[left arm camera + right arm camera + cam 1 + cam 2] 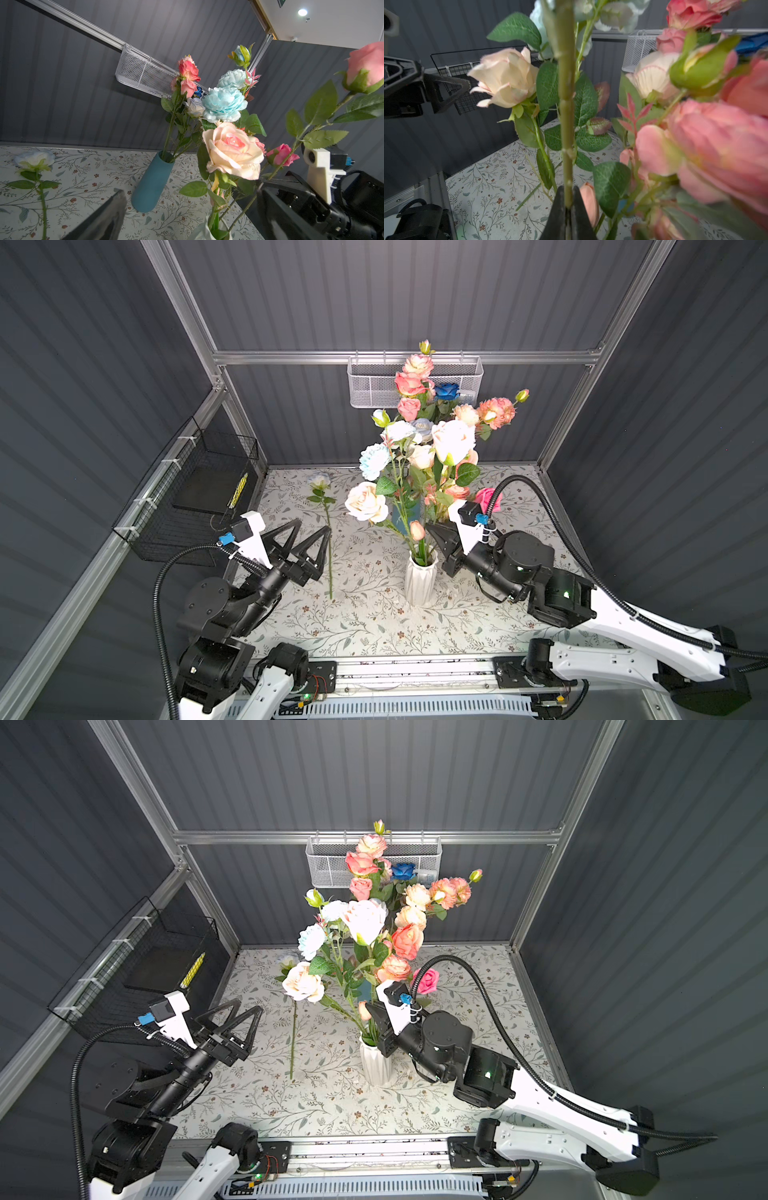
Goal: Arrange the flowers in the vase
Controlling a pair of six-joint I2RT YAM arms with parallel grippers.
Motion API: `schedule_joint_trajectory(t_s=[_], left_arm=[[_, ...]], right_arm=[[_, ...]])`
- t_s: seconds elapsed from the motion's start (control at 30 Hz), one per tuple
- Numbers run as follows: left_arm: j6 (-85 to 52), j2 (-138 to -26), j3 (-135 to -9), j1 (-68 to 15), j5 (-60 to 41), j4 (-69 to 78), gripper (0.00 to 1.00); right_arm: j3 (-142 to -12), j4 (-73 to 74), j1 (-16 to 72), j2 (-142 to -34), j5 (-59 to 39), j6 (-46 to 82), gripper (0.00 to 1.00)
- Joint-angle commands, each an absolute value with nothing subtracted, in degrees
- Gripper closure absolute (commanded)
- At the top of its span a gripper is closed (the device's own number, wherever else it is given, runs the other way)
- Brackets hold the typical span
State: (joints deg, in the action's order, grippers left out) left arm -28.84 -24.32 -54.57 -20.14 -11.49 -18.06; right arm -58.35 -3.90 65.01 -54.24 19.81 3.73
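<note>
While you watch the white vase (420, 580) near the middle of the floral surface (365, 626), note that the right gripper (433, 530) sits just above its mouth, on the right arm's side. Its jaws are clamped on a thick green stem (566, 104); the right wrist view shows them pressed flat against it from either side. In the left wrist view that stem slants down to the mouth of the white vase and rises to a pink-tinged bloom (368, 64).

A cream rose (365, 502) leans out of the white vase toward the left arm's side, and a small peach bud (417, 530) stands just above the mouth. Behind the white vase stands a teal vase (152, 182), mostly hidden in both top views, holding a tall bunch topped by pink roses (188, 70). Pale blue blooms (223, 107) sit close by; you cannot tell from these views which vase they belong to.

The left gripper (312, 526) hovers well to the left of the white vase, its jaws spread wide and holding nothing. One pale rose (327, 514) lies flat on the surface between the left gripper and the white vase, just beside the left gripper, its bloom pointing away from the robot. A bright pink rose (484, 497) shows beyond the white vase on the right arm's side, partly behind the right arm's cable (540, 497).
</note>
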Motion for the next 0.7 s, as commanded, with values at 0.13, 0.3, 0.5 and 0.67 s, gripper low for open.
schedule_joint_trajectory(t_s=[0.13,0.3,0.5,0.67], left_arm=[[-28.6,-26.6,-53.8,-19.8,-10.2,-18.2,0.0],[-29.0,-29.6,-53.2,-19.8,-8.4,-20.2,0.0],[-28.5,-36.7,-50.6,-19.8,-1.2,-24.7,0.0],[-29.9,-45.8,-48.3,-19.7,6.7,-26.1,0.01]], right_arm=[[-55.4,-9.7,64.8,-52.9,22.4,14.0,0.75],[-53.0,-10.9,64.8,-49.2,20.8,16.9,0.38],[-51.6,-12.1,64.9,-46.0,18.3,18.8,0.25],[-50.2,-12.1,65.0,-42.1,16.8,19.1,0.21]])
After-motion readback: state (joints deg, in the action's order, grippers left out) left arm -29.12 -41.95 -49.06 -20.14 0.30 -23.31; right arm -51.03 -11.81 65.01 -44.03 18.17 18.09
